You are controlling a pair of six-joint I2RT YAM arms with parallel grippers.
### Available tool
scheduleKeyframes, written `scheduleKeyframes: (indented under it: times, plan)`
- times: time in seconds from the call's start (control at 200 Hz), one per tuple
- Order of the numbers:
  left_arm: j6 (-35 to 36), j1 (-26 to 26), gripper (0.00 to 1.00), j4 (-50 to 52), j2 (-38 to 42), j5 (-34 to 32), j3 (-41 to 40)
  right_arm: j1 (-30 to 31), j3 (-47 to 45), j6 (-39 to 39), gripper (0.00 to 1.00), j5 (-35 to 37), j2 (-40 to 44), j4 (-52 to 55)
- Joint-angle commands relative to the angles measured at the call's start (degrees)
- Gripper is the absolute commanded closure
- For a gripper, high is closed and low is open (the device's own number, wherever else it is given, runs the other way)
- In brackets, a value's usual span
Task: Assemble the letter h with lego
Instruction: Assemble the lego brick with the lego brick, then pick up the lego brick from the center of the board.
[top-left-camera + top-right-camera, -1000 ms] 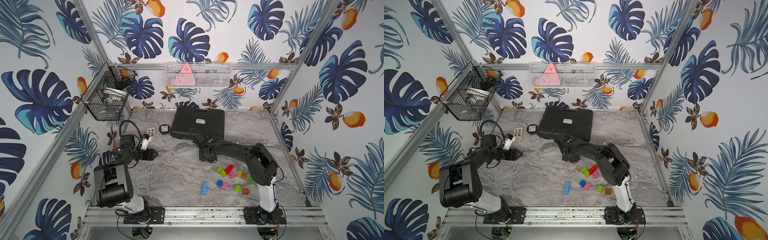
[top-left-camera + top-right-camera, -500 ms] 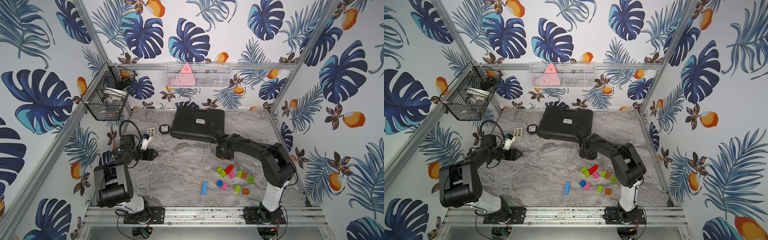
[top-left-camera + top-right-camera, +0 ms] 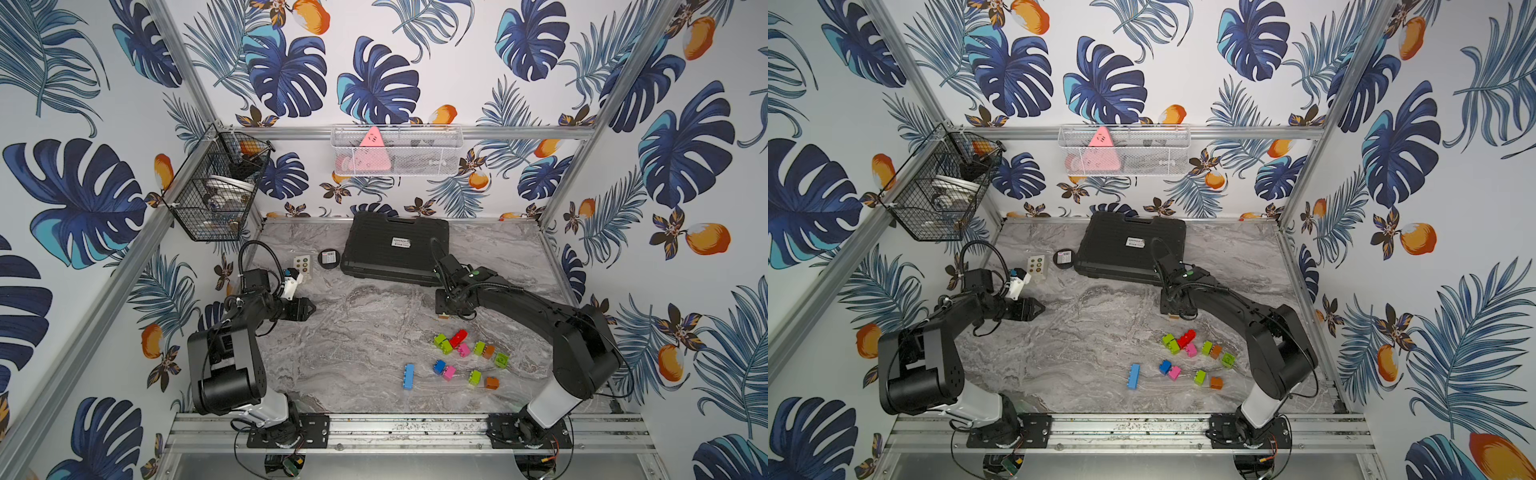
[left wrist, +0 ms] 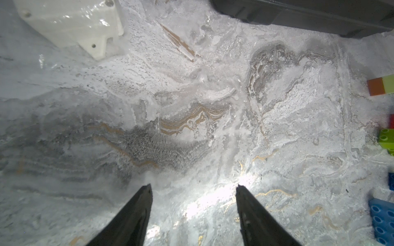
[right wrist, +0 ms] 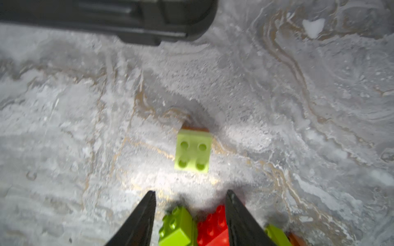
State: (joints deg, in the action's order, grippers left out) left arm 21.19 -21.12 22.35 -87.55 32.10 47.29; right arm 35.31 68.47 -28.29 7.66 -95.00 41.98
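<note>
Small studded plastic lego bricks (image 3: 480, 348) lie scattered on the grey marbled bench (image 3: 357, 340) near the right arm's base: seemingly four lime green, two pink, two orange, two blue, one red. A fifth lime green cube (image 5: 193, 152) sits on an orange piece nearer the black plastic case (image 3: 395, 245), mostly hidden under the right hand (image 5: 190, 191) in both top views. Both that and the left hand (image 4: 194, 185) stand with jaws apart, gripping nothing.
</note>
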Motion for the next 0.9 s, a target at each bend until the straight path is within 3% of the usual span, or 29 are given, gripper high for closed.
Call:
scheduleKeyframes:
  times: [0.0,0.451,0.897]
  plan:
    - [1.13,-0.17,0.32,0.23,-0.04,0.77,0.44,1.95,-1.41,6.38,0.45,-5.21,0.96,3.85]
    - [1.37,-0.08,0.32,0.23,0.37,1.12,0.17,7.02,-3.16,11.33,0.48,-3.46,-4.12,6.01]
    - [1.4,-0.11,0.32,0.32,0.41,1.3,0.17,7.21,-3.16,11.68,0.61,-0.91,-5.05,3.57]
